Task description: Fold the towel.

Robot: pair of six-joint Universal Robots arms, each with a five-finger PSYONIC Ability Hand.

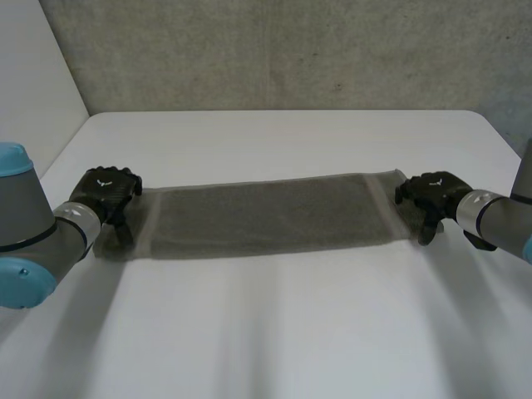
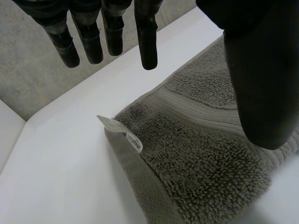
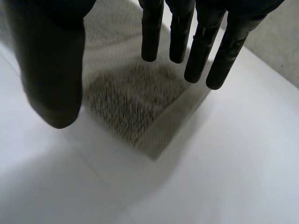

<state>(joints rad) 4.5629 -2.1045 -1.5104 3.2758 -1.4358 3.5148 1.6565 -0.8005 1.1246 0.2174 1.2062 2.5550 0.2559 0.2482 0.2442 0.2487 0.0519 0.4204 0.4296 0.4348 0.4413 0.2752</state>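
Towel (image 1: 266, 216): I see it flat as a long grey strip across the middle of the white table (image 1: 283, 332), running left to right. White label (image 2: 121, 130) sticks out at its left end. Left hand (image 1: 104, 193) sits at the left end, fingers straight, thumb held apart. Right hand (image 1: 432, 193) at the right end, likewise spread. Contact with the cloth: possibly none, hard to judge
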